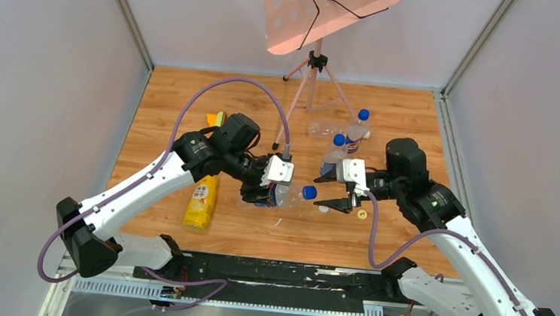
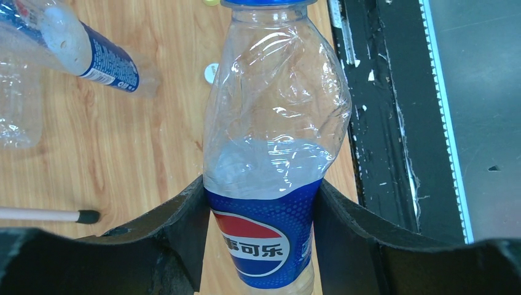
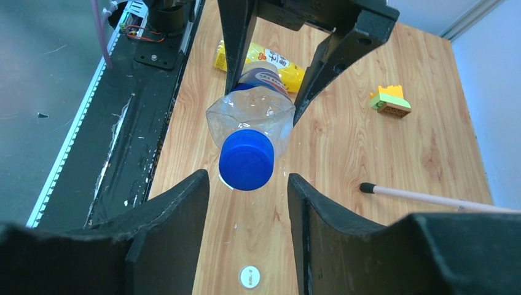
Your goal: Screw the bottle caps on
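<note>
Between the fingers of the left hand [image 2: 259, 190], clenched at the blue label, sits the clear bottle [image 2: 276, 110], its base cut off below. Just ahead of the right hand [image 3: 247, 183], which is spread and released, the blue cap [image 3: 246, 159] on that bottle faces the gap between the fingertips, touching neither. Beyond, the yellow bottle [image 3: 270, 61] lies on the counter [image 3: 368, 141], partly hidden behind the left hand's fingers.

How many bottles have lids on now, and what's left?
Done: the back bottle and the second bottle beside it are capped. In hand: the left gripper clamps the Pepsi bottle; its blue cap sits on the neck, between the fingers of the open right gripper, untouched. Left: the yellow cap and white cap lie loose, and the yellow bottle lies on its side.
</note>
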You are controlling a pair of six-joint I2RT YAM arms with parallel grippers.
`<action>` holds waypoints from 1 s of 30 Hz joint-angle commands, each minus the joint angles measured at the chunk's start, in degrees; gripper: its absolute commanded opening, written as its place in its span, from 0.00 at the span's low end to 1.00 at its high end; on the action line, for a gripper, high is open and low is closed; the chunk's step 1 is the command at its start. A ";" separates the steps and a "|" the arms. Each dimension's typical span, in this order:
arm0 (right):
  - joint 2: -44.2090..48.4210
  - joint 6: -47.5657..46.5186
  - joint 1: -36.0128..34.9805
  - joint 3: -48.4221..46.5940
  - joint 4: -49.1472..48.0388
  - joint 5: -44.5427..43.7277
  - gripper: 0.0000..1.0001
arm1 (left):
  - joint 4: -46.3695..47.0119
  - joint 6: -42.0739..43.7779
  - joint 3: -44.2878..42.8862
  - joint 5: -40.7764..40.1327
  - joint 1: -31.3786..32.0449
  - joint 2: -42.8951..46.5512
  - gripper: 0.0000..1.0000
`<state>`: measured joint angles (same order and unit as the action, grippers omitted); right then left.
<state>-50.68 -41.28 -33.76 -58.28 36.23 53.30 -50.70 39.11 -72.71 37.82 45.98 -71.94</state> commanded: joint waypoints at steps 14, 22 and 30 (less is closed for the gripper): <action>-2.69 -3.74 -0.69 -4.20 0.21 6.80 0.36 | -0.56 0.56 -3.28 3.74 -0.27 -0.33 0.00; -7.70 12.63 -0.91 -5.57 -3.74 3.76 0.00 | 6.03 -2.80 -0.37 -4.74 0.35 1.75 0.00; -10.66 49.61 -2.27 -5.44 -13.18 -14.96 0.00 | 20.17 -4.23 7.92 -34.17 8.06 9.82 0.00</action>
<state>-59.44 -15.66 -34.63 -61.80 30.48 49.01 -42.89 35.35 -66.92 19.70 50.09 -66.35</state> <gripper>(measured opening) 0.334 0.631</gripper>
